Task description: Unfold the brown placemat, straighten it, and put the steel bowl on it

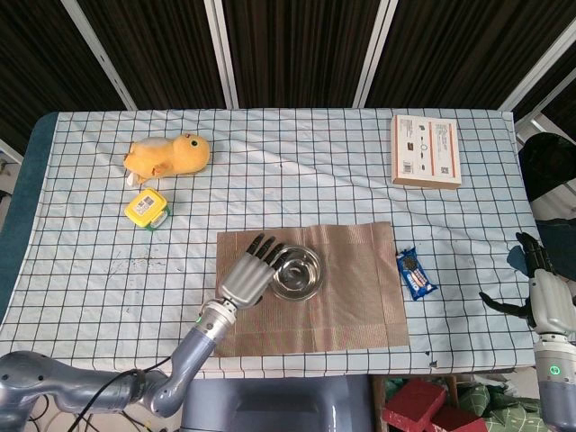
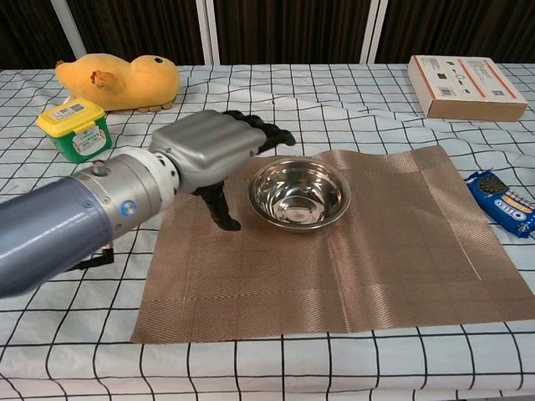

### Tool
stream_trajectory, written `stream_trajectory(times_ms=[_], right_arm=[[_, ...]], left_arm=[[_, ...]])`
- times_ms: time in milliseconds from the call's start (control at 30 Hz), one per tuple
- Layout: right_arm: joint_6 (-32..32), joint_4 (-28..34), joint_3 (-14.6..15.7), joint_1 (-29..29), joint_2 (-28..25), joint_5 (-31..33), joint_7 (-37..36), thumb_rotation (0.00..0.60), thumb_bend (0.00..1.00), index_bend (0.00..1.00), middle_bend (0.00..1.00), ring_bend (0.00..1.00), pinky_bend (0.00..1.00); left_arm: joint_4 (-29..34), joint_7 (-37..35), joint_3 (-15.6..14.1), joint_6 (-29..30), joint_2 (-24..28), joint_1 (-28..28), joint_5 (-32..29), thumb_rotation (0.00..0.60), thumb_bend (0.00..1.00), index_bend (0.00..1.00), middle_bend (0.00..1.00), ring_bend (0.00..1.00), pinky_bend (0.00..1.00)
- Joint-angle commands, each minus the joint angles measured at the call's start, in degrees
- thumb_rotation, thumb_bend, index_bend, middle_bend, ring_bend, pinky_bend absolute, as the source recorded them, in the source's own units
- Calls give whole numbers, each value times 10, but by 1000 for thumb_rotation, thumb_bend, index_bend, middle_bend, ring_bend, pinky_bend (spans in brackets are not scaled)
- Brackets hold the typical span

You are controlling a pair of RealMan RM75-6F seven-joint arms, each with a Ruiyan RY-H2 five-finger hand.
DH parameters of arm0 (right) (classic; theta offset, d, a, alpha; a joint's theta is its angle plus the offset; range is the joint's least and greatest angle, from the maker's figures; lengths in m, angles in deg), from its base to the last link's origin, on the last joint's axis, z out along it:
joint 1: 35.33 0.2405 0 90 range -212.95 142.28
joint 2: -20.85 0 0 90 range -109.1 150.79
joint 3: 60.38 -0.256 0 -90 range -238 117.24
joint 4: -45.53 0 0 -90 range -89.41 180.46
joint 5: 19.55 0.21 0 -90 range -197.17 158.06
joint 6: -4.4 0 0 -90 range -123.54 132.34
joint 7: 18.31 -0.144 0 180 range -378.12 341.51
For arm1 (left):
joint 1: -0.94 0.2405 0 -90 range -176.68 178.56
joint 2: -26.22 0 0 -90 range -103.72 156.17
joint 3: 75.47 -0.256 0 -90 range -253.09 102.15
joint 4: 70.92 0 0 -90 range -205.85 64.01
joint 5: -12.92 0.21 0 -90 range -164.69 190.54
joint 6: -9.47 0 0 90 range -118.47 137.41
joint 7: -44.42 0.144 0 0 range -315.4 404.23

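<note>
Placemat [image 2: 359, 251] lies unfolded and flat on the checked tablecloth [image 1: 315, 180], a brown woven sheet, clearly oblong; the steel bowl [image 2: 299, 194], round and mirror-bright, stands upright on its left half; the left hand [image 2: 216, 152] hovers just beside the bowl, fingers spread, holding nothing; the right hand [image 1: 540, 288] hangs off the table's edge, empty, fingers apart; placing looks finished, so the left arm need only withdraw without catching the rim.
</note>
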Motion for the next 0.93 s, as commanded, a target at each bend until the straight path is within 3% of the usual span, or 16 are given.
stream_trajectory(times_ms=[33,267,400,500,733,933], right_arm=[[1,-1,1,0,1,-2,3,600,70,0,0,0,157],[11,-9,6,1,7,-10,27,600,71,0,0,0,157],[19,-15,8,1,11,-17,41,600,71,0,0,0,157],[28,-23,13,1,17,-28,59,600,66,0,0,0,157],[49,-41,22,1,32,-53,95,600,24,0,0,0,157],[63,-55,29,2,43,-71,125,600,18,0,0,0,157]], left_arm=[[61,-15,-13,49,67,40,16,600,34,87,72,39,70],[156,-57,-46,122,205,117,30,600,34,73,48,9,52],[184,-97,-60,158,255,159,30,600,34,60,35,7,49],[198,-143,-87,187,300,201,52,600,34,44,18,2,33],[167,-239,-137,236,352,282,117,600,31,0,0,0,0],[123,-303,-155,269,363,329,157,600,31,0,0,0,0]])
